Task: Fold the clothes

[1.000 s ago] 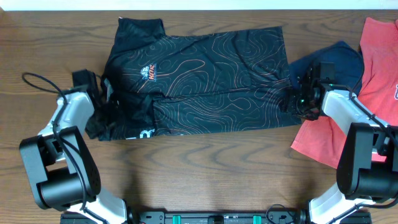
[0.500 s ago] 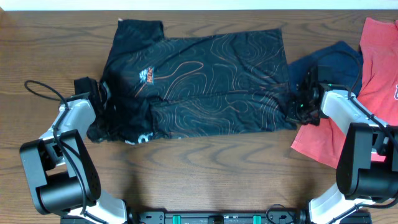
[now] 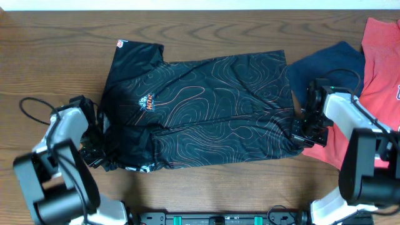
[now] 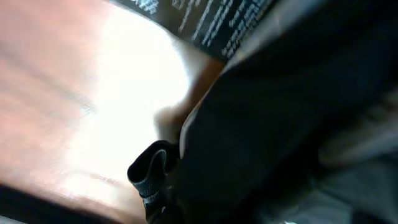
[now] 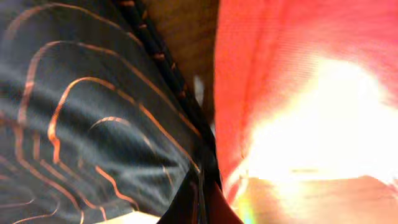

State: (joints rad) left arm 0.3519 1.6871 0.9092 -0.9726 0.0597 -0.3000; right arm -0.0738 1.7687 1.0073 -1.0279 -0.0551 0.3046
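Observation:
The clothes are one black jersey (image 3: 206,106) with orange contour lines and a small chest logo, lying spread across the middle of the table. My left gripper (image 3: 95,152) is shut on its bunched lower left edge. In the left wrist view, black cloth (image 4: 286,112) covers the jaws and a curled ribbed fold (image 4: 152,174) shows. My right gripper (image 3: 302,134) is shut on the jersey's lower right corner. The right wrist view shows the patterned cloth (image 5: 93,106) running down into the closed gripper (image 5: 200,208).
A plain navy garment (image 3: 331,62) lies at the back right, just behind my right arm. A red tee (image 3: 381,69) lies along the right edge, close beside the right gripper (image 5: 280,74). Bare brown wood (image 3: 206,25) shows behind and in front of the jersey.
Both grippers have closed on the jersey's side edges and moved toward the front of the table. The jersey has shifted forward with them and lies flatter.

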